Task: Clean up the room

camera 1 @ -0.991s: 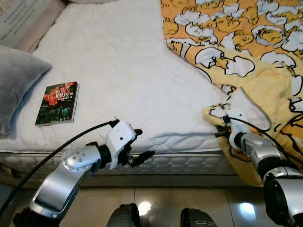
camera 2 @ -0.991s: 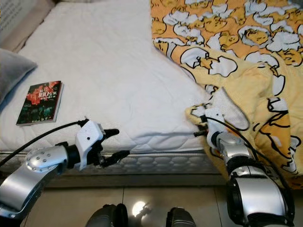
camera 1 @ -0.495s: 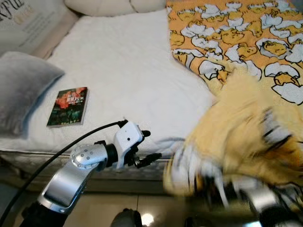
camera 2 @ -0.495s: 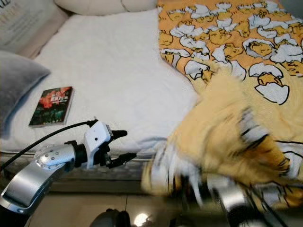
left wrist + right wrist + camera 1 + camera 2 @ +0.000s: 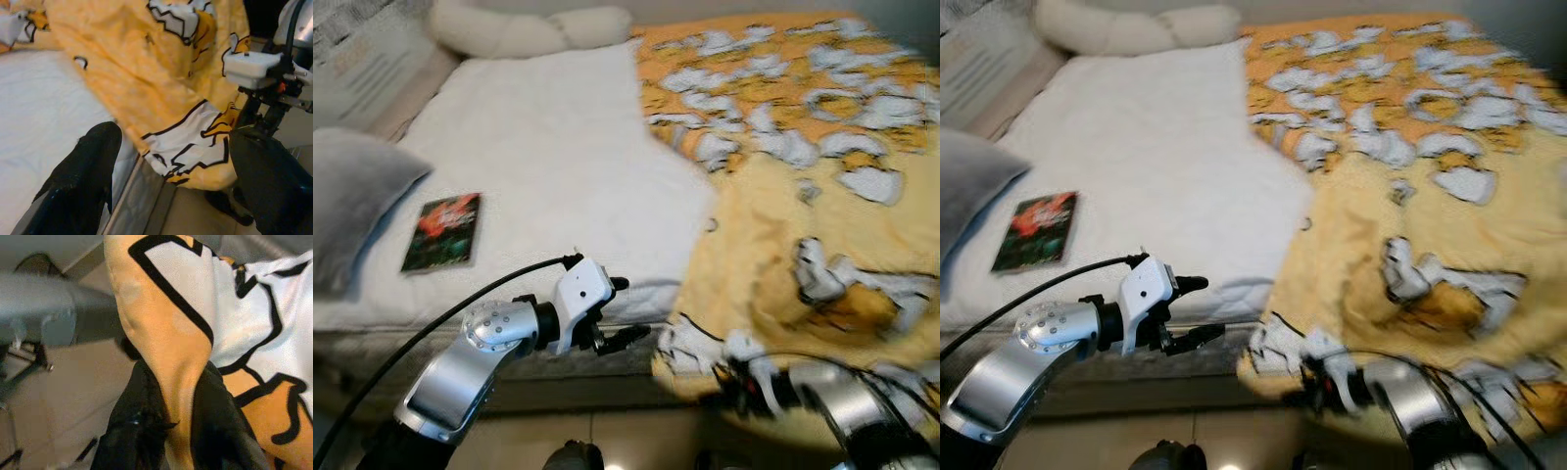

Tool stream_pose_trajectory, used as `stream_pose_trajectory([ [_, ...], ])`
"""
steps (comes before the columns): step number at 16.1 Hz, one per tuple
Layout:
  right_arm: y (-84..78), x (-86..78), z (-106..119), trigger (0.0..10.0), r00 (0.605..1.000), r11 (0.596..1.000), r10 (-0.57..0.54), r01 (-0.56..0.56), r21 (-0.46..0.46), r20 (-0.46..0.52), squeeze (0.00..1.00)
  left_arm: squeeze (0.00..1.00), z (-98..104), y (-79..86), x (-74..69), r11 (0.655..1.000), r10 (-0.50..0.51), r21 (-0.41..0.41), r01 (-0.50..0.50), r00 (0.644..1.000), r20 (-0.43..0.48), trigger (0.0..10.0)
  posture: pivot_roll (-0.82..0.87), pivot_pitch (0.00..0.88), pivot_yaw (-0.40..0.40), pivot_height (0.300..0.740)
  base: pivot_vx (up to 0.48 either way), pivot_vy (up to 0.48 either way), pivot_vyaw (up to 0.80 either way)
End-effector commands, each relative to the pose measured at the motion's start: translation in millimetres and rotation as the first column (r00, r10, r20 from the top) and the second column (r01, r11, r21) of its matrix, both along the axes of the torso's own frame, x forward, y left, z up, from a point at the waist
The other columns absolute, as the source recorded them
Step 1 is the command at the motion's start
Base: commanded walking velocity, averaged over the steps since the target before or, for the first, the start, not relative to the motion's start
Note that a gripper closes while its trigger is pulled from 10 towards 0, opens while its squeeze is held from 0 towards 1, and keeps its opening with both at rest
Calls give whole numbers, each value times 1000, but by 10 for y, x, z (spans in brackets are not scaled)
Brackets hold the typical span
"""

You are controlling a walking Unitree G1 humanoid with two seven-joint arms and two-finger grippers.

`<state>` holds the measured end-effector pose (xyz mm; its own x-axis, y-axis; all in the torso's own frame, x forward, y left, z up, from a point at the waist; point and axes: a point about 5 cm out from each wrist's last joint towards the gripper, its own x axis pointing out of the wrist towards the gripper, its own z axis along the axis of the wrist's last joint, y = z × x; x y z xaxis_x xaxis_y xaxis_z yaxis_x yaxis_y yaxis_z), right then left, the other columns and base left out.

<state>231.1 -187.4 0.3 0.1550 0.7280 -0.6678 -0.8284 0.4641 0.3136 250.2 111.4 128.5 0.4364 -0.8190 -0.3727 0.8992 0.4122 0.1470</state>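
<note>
- Gripping a fold of the yellow-orange blanket printed with white cartoon shapes outlined in black (image 5: 822, 225), we are holding it at the foot edge of the bed, where its corner is hanging over the mattress side toward the floor.
- Our right gripper (image 5: 168, 431) is clamping that fold between its two black fingers (image 5: 132, 431), the cloth running up between them; in the head views this gripper is sitting low under the blanket's hanging corner, blurred.
- Our left gripper (image 5: 622, 311) is hovering just in front of the mattress edge, its fingers spread wide and holding nothing, with one finger (image 5: 85, 166) close to the bed's side.
- We are seeing the blanket covering the right part of the white quilted mattress (image 5: 548, 157), while the left part is lying bare.
- We are noting a small dark paperback book with a red cover picture (image 5: 442, 231) lying flat on the bare mattress, well apart from the blanket.
- We are spotting a grey plush pillow (image 5: 352, 211) at the bed's left side, near the book, and a long cream bolster (image 5: 524, 29) lying across the head of the bed.
- We are standing over a pale tiled floor (image 5: 63, 382).
</note>
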Motion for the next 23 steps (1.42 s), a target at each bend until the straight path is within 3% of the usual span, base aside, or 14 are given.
stream_pose_trajectory([
  [1,73,73,108,10000,1000,999,18,-19,51,9,1000,0,-14,44,0,1000,6,14,-6,1000,6,10000,-68,30,108,740,0,0,0],
  [8,217,6,392,10000,995,986,87,-92,139,38,1000,0,-57,78,71,995,97,-4,-97,995,16,10000,-85,0,106,740,0,0,0],
  [10,203,71,416,10000,996,990,-3,-10,138,92,1000,0,-56,71,109,990,138,-26,-138,990,20,10000,-91,0,109,740,0,0,0],
  [11,189,168,447,10000,979,983,-133,110,149,157,1000,0,-56,71,150,977,210,-53,-209,977,31,10000,-91,0,109,740,0,0,0],
  [12,185,281,489,10000,931,952,-287,252,171,226,1000,0,-45,80,199,949,306,-101,-300,951,52,10000,-90,0,109,740,0,0,0],
  [13,182,388,532,10000,852,895,-442,396,205,282,1000,0,-43,107,238,911,401,-138,-389,913,73,10000,-90,0,109,740,0,0,0],
  [14,190,461,576,10000,751,803,-593,528,276,291,439,0,-51,148,245,874,476,-157,-460,875,90,10000,-90,0,108,740,0,0,0],
  [15,183,510,629,10000,631,700,-714,629,338,305,0,0,-68,195,239,839,534,-170,-516,842,81,10000,-84,0,105,740,0,0,0],
  [16,151,541,666,10000,516,606,-795,702,374,321,0,0,-67,241,241,813,573,-185,-552,816,84,10000,-80,0,104,740,0,0,0],
  [17,136,550,682,10000,441,532,-845,745,402,302,0,0,-60,293,248,799,597,-177,-575,794,113,10000,-75,0,101,740,0,0,0],
  [18,136,548,701,10000,374,483,-871,773,411,319,0,0,-68,376,274,759,648,-174,-627,753,116,10000,-72,0,99,740,0,0,0],
  [20,219,509,701,10000,340,462,-878,786,410,337,0,0,-61,469,324,701,711,-198,-685,693,122,10000,-73,0,97,740,0,0,0],
  [23,275,408,669,10000,289,414,-897,811,413,333,0,0,-58,449,292,686,724,-219,-694,682,106,10000,-61,0,86,740,0,0,0],
])
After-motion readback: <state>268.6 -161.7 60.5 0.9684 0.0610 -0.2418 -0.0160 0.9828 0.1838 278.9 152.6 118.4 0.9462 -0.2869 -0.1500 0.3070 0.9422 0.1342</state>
